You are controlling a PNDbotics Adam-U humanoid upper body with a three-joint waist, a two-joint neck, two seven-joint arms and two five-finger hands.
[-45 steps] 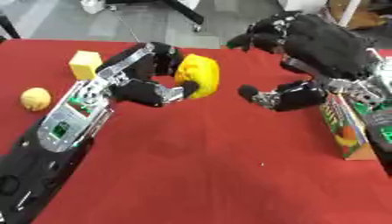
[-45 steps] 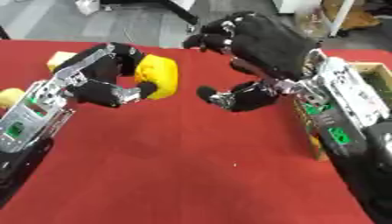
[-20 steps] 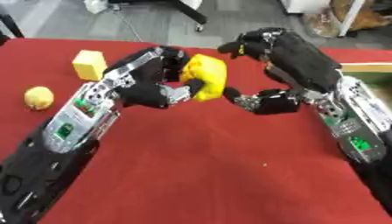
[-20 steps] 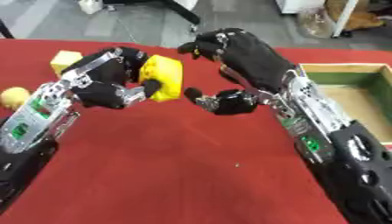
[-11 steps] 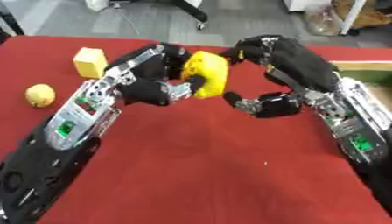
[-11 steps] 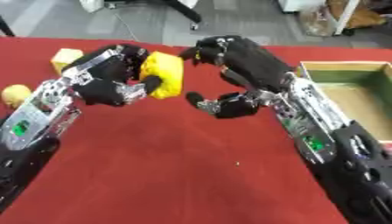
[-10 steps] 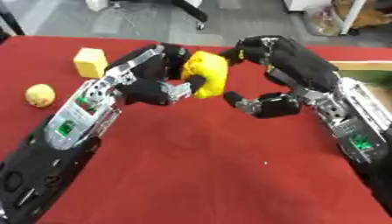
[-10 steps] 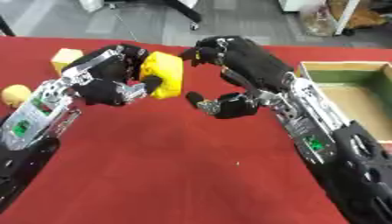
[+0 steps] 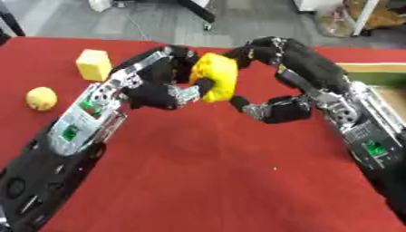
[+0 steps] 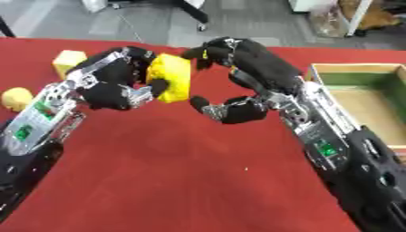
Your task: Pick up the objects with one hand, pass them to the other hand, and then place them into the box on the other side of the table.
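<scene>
Both arms are mostly black shells with silver metal sections running down the forearms. Each forearm has a small green patch set into the silver part, looks like an exposed circuit board, though it's too blurry to be sure. The left hand point(image 9: 158, 90) and right hand point(image 10: 246, 81) are chunky black, with silvery bits at the knuckles and thumb base. Round black joint covers sit lower down, near the elbows.

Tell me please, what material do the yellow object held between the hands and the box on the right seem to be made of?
The yellow object looks like soft matte foam or sponge: dull surface, rounded edges, no shine. This is a guess. The box seems to be wood or cardboard: flat tan walls, with a greenish inner side.
</scene>
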